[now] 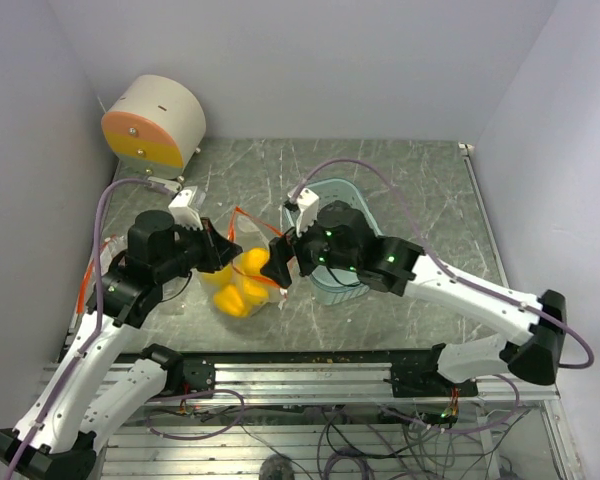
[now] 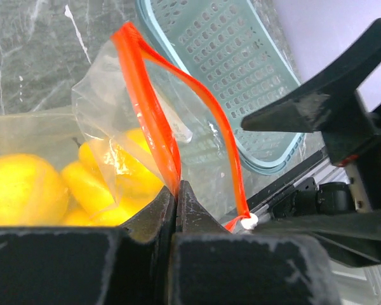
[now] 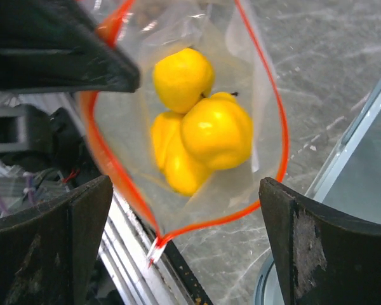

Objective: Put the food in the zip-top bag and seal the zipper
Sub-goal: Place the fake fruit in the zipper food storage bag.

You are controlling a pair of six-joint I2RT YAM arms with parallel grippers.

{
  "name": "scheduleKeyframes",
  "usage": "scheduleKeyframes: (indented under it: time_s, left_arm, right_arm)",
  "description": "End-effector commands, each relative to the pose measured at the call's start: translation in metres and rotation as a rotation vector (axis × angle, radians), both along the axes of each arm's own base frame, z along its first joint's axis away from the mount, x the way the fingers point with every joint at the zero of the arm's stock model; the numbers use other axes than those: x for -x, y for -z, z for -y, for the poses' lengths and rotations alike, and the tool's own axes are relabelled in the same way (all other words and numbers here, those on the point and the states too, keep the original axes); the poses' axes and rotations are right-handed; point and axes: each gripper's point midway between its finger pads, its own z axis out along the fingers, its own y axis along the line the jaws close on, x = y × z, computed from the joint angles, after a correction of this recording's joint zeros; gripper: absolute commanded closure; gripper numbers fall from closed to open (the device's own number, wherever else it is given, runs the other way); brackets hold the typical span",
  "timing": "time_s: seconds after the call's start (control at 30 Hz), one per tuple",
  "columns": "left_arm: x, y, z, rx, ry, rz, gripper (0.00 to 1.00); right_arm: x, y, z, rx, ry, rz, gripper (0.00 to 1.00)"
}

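Note:
A clear zip-top bag (image 1: 242, 290) with an orange zipper rim lies between my two grippers, its mouth open. Several yellow lemon-like fruits (image 3: 203, 121) sit inside it; they also show in the top view (image 1: 245, 285) and the left wrist view (image 2: 111, 171). My left gripper (image 2: 178, 187) is shut on the bag's orange zipper edge (image 2: 149, 108) and holds it up; it shows in the top view (image 1: 220, 252) left of the bag. My right gripper (image 3: 184, 184) is open over the bag's mouth, its fingers (image 3: 324, 248) on either side. No grape bunch or dark red fruit shows.
A light-blue plastic basket (image 1: 345, 285) stands right of the bag, mostly under my right arm, and shows in the left wrist view (image 2: 235, 63). A cream and orange cylinder (image 1: 155, 125) stands at the back left. The metal rail (image 1: 310, 365) runs along the near edge.

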Motion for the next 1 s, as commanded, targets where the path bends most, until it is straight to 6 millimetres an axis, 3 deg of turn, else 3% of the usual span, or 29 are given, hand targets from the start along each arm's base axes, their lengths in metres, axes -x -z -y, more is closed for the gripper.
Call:
scheduleKeyframes:
  time_s: [0.0,0.27,0.6,0.8,0.97]
  left_arm:
    - [0.01,-0.026,0.01,0.006,0.111,0.069,0.93]
    - [0.017,-0.028,0.035,0.073,0.268,0.071,0.93]
    - [0.009,-0.027,0.038,0.027,0.306,0.093,0.93]
    - [0.004,-0.029,0.045,0.045,0.331,0.093,0.93]
    - [0.005,-0.034,0.047,0.057,0.35,0.1,0.93]
  right_arm:
    - [0.032,-0.033,0.003,-0.038,-0.224,0.077,0.05]
    - [0.073,-0.038,-0.007,-0.109,-0.481,0.071,0.14]
    - [0.092,0.007,-0.001,0.004,-0.595,-0.014,0.24]
    - [0.086,0.03,-0.001,0.058,-0.554,-0.029,0.26]
    - [0.075,0.04,-0.004,0.087,-0.506,-0.022,0.47]
